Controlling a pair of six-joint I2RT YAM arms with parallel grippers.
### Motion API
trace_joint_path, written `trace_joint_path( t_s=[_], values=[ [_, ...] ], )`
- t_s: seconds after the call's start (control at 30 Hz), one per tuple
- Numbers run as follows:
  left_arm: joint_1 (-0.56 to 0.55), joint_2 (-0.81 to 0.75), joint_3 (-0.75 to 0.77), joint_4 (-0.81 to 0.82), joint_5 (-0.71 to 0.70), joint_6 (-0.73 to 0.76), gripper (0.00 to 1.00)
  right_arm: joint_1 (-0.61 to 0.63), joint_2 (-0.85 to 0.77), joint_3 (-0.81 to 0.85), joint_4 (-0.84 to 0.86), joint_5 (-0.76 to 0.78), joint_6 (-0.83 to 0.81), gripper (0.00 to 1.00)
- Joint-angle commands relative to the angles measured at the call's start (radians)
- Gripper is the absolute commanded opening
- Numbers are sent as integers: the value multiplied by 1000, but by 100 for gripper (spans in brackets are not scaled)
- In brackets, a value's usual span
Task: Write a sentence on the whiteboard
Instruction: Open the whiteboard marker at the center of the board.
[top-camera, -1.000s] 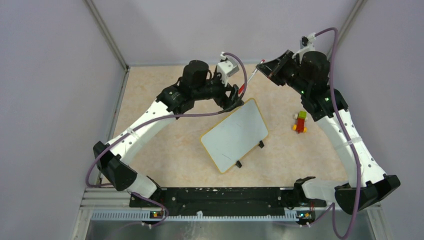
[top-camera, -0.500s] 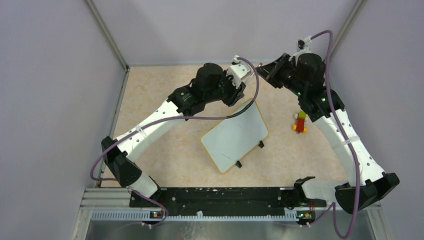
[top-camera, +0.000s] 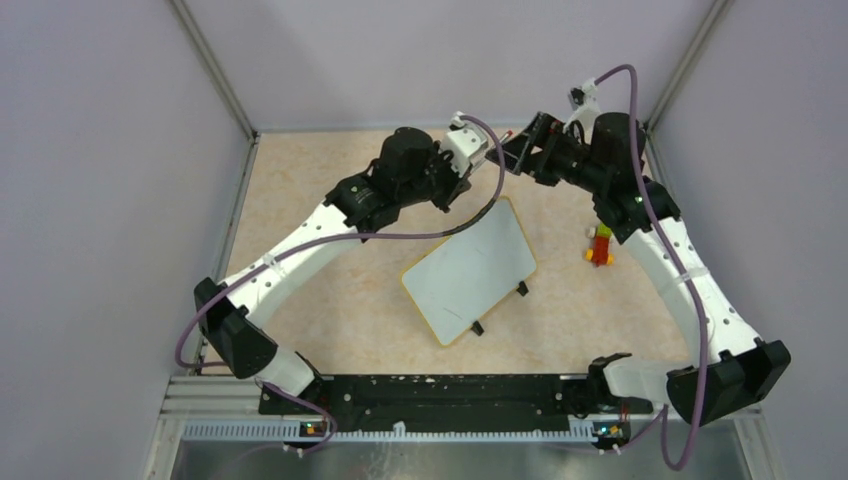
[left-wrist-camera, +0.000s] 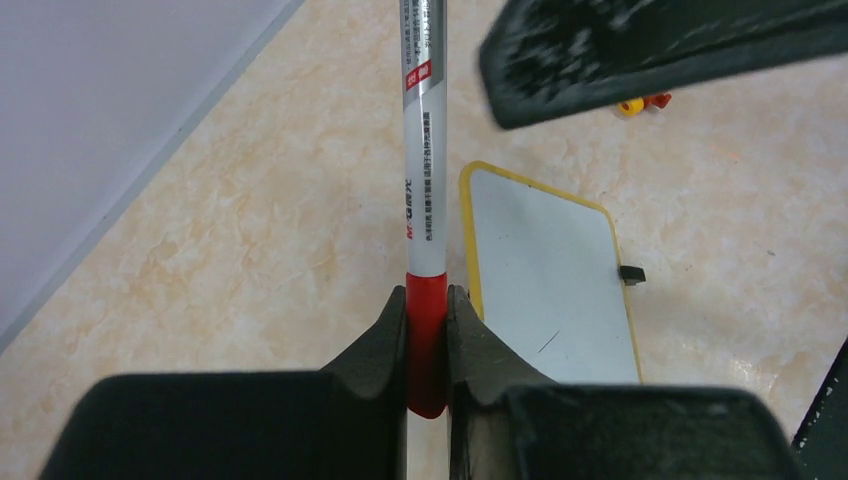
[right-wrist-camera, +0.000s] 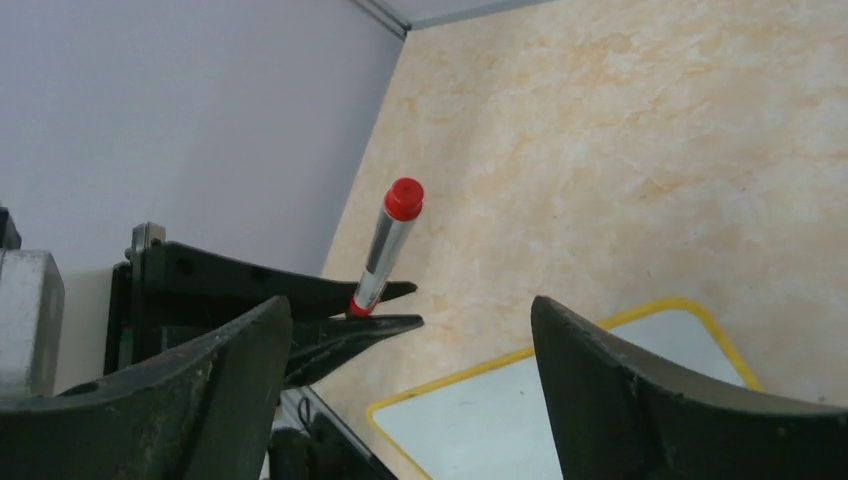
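The whiteboard (top-camera: 470, 270) lies flat mid-table, yellow-rimmed, its face plain white; the sentence is not in view on it. My left gripper (left-wrist-camera: 427, 300) is shut on the red end of a silver marker (left-wrist-camera: 424, 200), which points away from it above the table. In the top view the left gripper (top-camera: 464, 182) meets my right gripper (top-camera: 522, 148) at the back of the table. The right gripper (right-wrist-camera: 410, 305) stands wide open, its fingers (right-wrist-camera: 620, 380) apart from the marker (right-wrist-camera: 388, 250). The board's corner (right-wrist-camera: 560, 420) shows below.
A small red, yellow and green toy (top-camera: 600, 243) lies right of the board. Two black clip feet (top-camera: 521, 289) stick out from the board's near edge. Grey walls close the table at the back and both sides.
My left gripper closed on the marker's red end. The right gripper, shut on the marker before, has opened wide and let go.
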Motion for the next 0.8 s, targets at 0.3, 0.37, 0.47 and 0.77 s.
trace_joint_path(
  t_s=[0.3, 0.37, 0.47, 0.77],
  values=[
    [132, -217, -80, -178, 257, 245, 0, -159, 197, 270, -426, -484, -539, 88],
    [137, -231, -92, -215, 283, 296, 0, -171, 247, 307, -489, -547, -655, 88],
    [144, -222, -79, -275, 294, 334, 0, -219, 303, 345, -513, -847, -761, 93],
    [145, -213, -69, -342, 343, 416, 0, -181, 122, 61, 114, -989, -284, 96]
  ],
)
